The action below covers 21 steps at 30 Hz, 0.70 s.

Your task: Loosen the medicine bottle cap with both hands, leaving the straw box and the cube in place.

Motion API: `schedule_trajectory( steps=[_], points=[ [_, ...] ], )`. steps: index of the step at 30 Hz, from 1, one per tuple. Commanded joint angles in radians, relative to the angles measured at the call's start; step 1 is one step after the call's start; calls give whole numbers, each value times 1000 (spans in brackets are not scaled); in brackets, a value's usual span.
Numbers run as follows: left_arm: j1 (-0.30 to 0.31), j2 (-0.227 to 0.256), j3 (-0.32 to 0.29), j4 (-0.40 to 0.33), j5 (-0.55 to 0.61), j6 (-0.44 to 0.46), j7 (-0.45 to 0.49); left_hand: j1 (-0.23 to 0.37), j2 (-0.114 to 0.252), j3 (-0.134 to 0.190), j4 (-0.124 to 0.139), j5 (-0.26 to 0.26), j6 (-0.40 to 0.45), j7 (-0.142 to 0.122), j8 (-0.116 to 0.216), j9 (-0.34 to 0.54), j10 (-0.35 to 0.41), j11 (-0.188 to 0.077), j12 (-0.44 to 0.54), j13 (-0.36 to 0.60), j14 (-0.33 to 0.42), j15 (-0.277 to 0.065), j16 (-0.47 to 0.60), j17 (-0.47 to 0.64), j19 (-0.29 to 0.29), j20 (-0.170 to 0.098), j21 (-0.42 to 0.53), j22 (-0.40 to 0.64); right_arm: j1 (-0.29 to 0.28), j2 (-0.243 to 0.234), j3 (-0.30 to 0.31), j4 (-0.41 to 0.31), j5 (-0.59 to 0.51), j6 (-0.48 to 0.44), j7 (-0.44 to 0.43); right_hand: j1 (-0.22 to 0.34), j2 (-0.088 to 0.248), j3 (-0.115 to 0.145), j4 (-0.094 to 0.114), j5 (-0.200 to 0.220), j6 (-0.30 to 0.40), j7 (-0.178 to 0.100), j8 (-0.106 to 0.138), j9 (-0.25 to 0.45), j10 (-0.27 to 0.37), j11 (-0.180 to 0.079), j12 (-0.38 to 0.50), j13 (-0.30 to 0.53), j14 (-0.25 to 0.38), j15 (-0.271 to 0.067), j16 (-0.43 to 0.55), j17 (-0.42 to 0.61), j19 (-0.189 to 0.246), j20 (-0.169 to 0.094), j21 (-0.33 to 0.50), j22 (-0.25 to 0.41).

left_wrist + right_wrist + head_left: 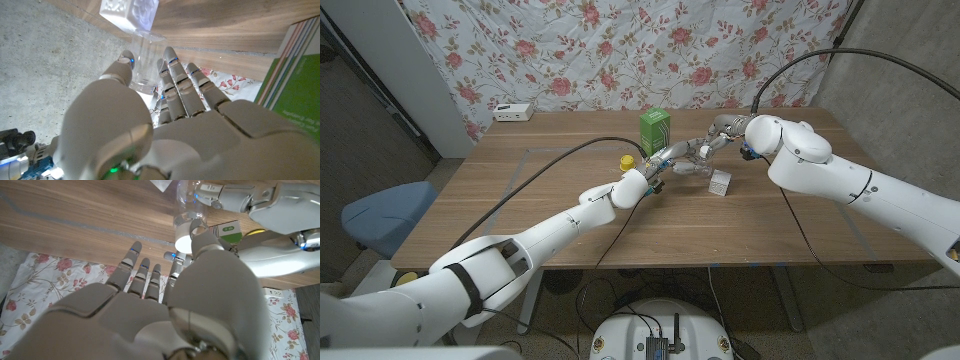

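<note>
A clear medicine bottle [686,160] with a white cap [184,240] is held between both hands over the table's middle. My left hand [655,172] grips the bottle's clear body [142,60], thumb on one side and fingers on the other. My right hand [712,135] pinches the cap between thumb and a finger, while its other fingers [142,272] stay stretched out. The green straw box [655,130] stands upright just behind the hands. The white cube [721,182] sits on the table in front of the bottle, apart from both hands.
A small yellow object [628,160] lies beside my left hand, towards the table's left. A white power strip [513,111] lies at the back left corner. A blue chair [382,215] stands left of the wooden table [520,215]. A floral cloth hangs behind.
</note>
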Motion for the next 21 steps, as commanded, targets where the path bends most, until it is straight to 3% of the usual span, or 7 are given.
schedule_trajectory(
  steps=[1, 13, 21],
  points=[
    [-5, -5, 1, 13, -6, -5, -2, 1, 13, 4, 3, 7, 8, 1, 3, 3, 79, -77, 4, 2, 11, -70, 4, 5, -2, -53, 1, 2, -27, -6, 61, 17, 95, 55, -27, 30, 17, 19, 0, 10, 24, -23, -9, -4, 0, -11, -6, 1, 1, -14, 7, 3, -2, -11, -2, 3],
    [-11, -9, 3, 29, -11, -10, -3, 0, 11, 4, 2, 7, 9, 1, 2, 3, 83, -78, 5, 2, 9, -69, 3, 4, -3, -53, 1, 2, -23, -5, 75, 35, 148, 79, -50, 108, 55, 57, -3, 26, 27, -26, -30, -20, -2, -48, -9, 1, -8, -30, 4, 7, -22, -28, -6, 4],
    [-19, -14, 4, 44, -14, -15, -3, -1, 10, 3, 2, 6, 10, -1, 3, 3, 84, -76, 5, 2, 10, -70, 4, 5, -2, -54, 1, 2, -18, -5, 79, 49, 177, 98, -58, 127, 62, 65, -2, 30, 34, -28, -34, -25, 0, -58, -8, 0, -8, -32, 5, 8, -26, -31, -6, 4]
  ],
)
